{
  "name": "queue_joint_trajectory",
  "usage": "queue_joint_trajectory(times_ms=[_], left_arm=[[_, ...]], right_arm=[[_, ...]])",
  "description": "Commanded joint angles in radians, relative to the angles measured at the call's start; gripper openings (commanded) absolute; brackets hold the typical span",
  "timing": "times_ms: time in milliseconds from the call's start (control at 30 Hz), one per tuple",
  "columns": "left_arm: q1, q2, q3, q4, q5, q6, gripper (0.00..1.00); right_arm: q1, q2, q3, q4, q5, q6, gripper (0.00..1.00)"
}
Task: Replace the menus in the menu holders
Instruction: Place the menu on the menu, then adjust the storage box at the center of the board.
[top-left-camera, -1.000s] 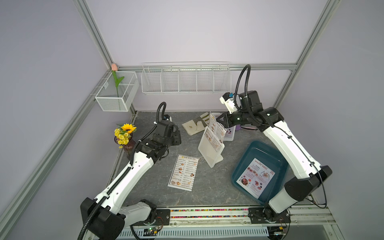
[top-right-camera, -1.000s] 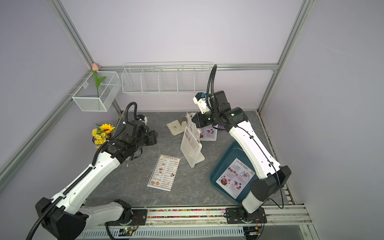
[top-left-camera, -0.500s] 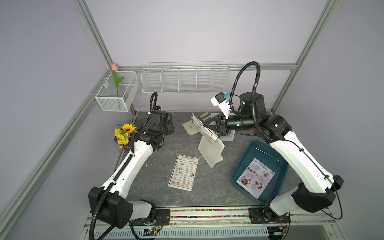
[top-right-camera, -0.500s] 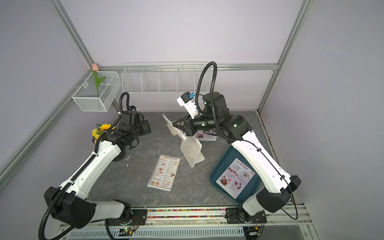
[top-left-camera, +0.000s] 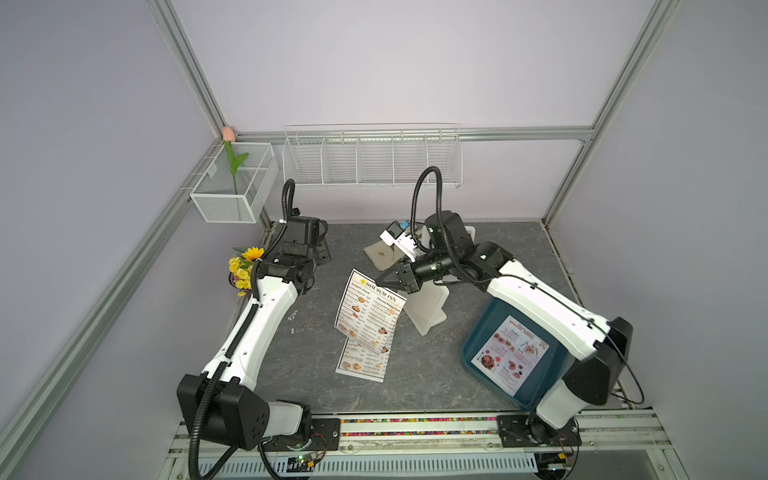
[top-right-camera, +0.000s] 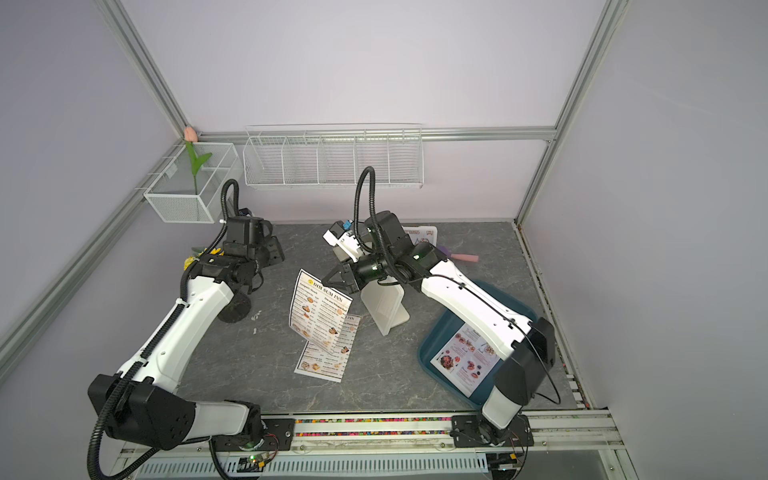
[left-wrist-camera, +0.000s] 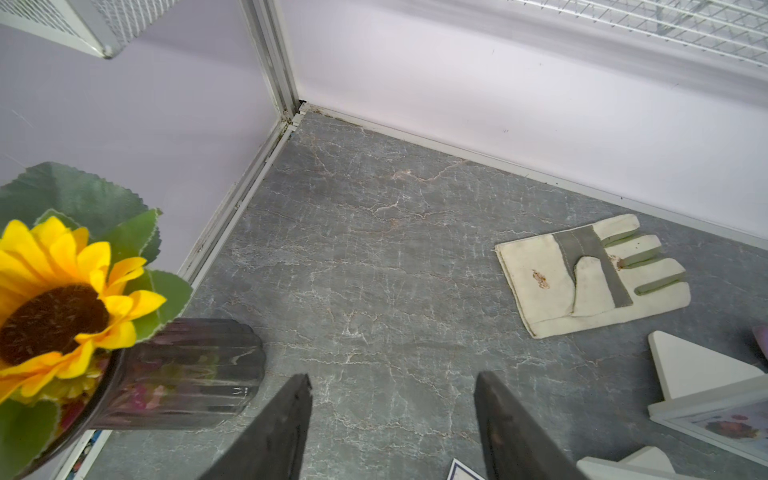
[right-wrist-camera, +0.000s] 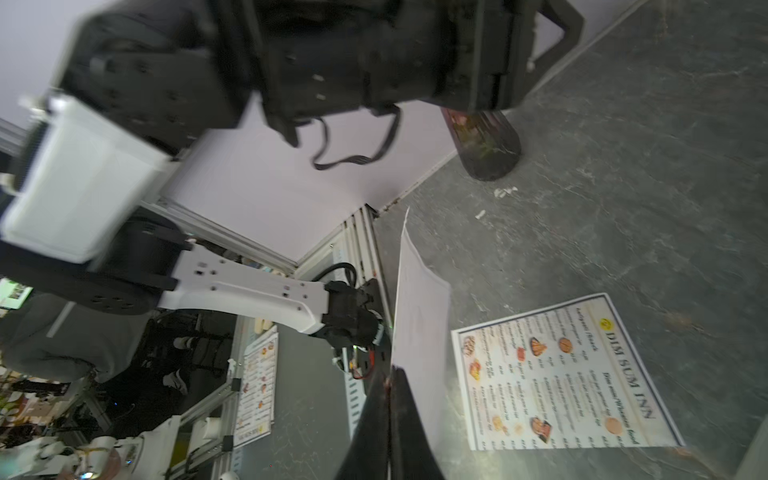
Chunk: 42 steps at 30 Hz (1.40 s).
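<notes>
Menu holder (top-left-camera: 426, 307) stands on the table just beside the right gripper (top-left-camera: 384, 281), whose jaws are pinched tight on the top edge of a hanging menu (top-left-camera: 369, 309) headed DIM SUM INN. That sheet dangles tilted over a flat menu (top-left-camera: 363, 361) of the same kind. A red-headed menu (top-left-camera: 513, 353) lies in the teal tray (top-left-camera: 478, 328). The left gripper (left-wrist-camera: 392, 376) hovers over bare table near the vase (left-wrist-camera: 187, 374), jaws apart, holding nothing.
</notes>
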Motion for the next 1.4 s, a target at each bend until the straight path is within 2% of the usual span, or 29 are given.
queue_joint_trajectory(times_ms=[0,167,300,333,367,433,467,600,700,833,933,1033,1133,1233,1300,1367], left_arm=[[0.007,-0.002,0.026,-0.026,-0.031,0.009,0.65],[0.007,-0.018,0.023,-0.038,-0.035,0.016,0.65],[0.007,-0.044,0.009,-0.045,-0.047,0.028,0.65],[0.007,-0.049,0.008,-0.048,-0.048,0.029,0.65],[0.007,-0.054,0.006,-0.051,-0.052,0.030,0.65],[0.007,-0.061,0.001,-0.058,-0.051,0.032,0.65],[0.007,-0.065,-0.001,-0.063,-0.044,0.033,0.65],[0.007,-0.093,-0.043,-0.087,0.041,0.046,0.65],[-0.004,-0.139,-0.100,-0.114,0.114,0.035,0.65],[-0.087,-0.221,-0.193,-0.136,0.144,0.022,0.65],[-0.163,-0.256,-0.242,-0.153,0.162,0.000,0.65],[-0.233,-0.290,-0.290,-0.144,0.182,-0.028,0.65],[-0.317,-0.311,-0.334,-0.123,0.204,-0.057,0.66],[-0.415,-0.299,-0.363,-0.100,0.212,-0.088,0.66],[-0.478,-0.283,-0.376,-0.077,0.211,-0.110,0.66],[-0.541,-0.258,-0.378,-0.062,0.210,-0.132,0.66]], right_arm=[[-0.001,0.143,0.045,-0.096,0.030,-0.169,0.07],[0.032,0.356,0.152,-0.121,0.154,-0.329,0.07],[0.056,0.466,0.224,-0.094,0.292,-0.373,0.08],[0.058,0.486,0.238,-0.084,0.325,-0.368,0.14],[0.060,0.502,0.257,-0.085,0.363,-0.358,0.26],[0.061,0.502,0.281,-0.103,0.423,-0.343,0.40],[0.059,0.477,0.272,-0.098,0.438,-0.332,0.46],[0.049,0.277,0.151,-0.062,0.420,-0.283,0.57],[0.042,0.102,0.057,-0.127,0.404,-0.206,0.64],[0.012,-0.157,-0.163,-0.205,0.420,-0.042,0.70],[-0.075,-0.358,-0.364,-0.236,0.447,0.074,0.73],[-0.221,-0.488,-0.488,-0.327,0.474,0.092,0.74],[-0.374,-0.523,-0.551,-0.394,0.538,0.071,0.75],[-0.492,-0.483,-0.616,-0.373,0.593,0.090,0.77],[-0.535,-0.457,-0.671,-0.296,0.571,0.121,0.78],[-0.543,-0.435,-0.717,-0.218,0.599,0.169,0.79]])
